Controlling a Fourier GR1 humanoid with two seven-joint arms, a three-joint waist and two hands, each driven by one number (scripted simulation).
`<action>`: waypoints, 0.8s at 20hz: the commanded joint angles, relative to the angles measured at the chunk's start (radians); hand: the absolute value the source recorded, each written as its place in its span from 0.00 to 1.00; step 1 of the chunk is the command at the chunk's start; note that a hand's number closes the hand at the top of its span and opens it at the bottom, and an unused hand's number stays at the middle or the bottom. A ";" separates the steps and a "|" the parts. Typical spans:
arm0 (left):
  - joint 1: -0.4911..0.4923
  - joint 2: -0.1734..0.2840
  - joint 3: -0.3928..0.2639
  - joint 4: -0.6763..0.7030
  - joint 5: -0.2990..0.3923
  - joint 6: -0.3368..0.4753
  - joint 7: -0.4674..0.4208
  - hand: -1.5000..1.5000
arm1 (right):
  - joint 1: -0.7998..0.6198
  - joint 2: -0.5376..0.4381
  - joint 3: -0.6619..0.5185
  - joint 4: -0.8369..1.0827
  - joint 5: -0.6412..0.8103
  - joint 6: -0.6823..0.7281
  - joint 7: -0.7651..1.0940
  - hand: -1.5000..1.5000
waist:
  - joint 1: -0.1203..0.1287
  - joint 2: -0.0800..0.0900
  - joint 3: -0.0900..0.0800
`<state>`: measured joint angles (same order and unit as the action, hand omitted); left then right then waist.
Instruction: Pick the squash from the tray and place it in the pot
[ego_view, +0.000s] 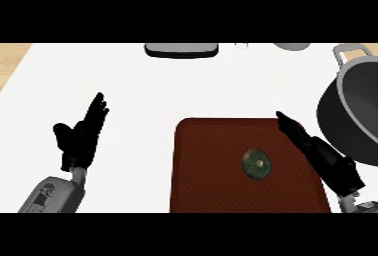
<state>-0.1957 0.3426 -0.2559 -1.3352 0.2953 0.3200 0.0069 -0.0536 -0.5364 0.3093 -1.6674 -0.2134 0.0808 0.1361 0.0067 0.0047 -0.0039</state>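
A dark green squash (256, 163) lies on the dark red tray (207, 165), a little right of the tray's middle. The large grey pot (354, 107) stands at the right edge of the view, partly cut off, with a handle at its top. My right hand (317, 150) stretches with straight fingers along the tray's right edge, between the squash and the pot, not touching the squash. My left hand (81, 132) rests open on the left, fingers up, away from the tray.
A grey and black flat object (181, 49) sits at the far edge of the white counter. A grey rounded object (292, 46) shows at the top right. A wooden strip (11, 57) runs along the counter's left side.
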 joint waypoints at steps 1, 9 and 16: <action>0.075 -0.037 -0.015 0.045 -0.029 -0.060 -0.069 0.50 | -0.018 0.027 -0.039 -0.029 0.021 0.001 0.057 1.00 | -0.007 -0.005 0.004; 0.085 0.018 -0.095 0.024 -0.011 -0.162 0.051 0.50 | 0.017 0.111 -0.098 -0.028 0.472 -0.551 -0.104 0.00 | -0.075 -0.028 0.004; 0.085 0.023 -0.090 -0.018 0.010 -0.214 0.057 0.50 | 0.198 0.372 0.093 -0.247 0.642 -0.837 -0.351 0.00 | -0.026 -0.013 0.003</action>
<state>-0.1210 0.3629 -0.3464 -1.3285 0.3008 0.1289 0.0699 0.0621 -0.2487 0.3171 -1.8144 0.3006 -0.6172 -0.1475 -0.0399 -0.0123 0.0005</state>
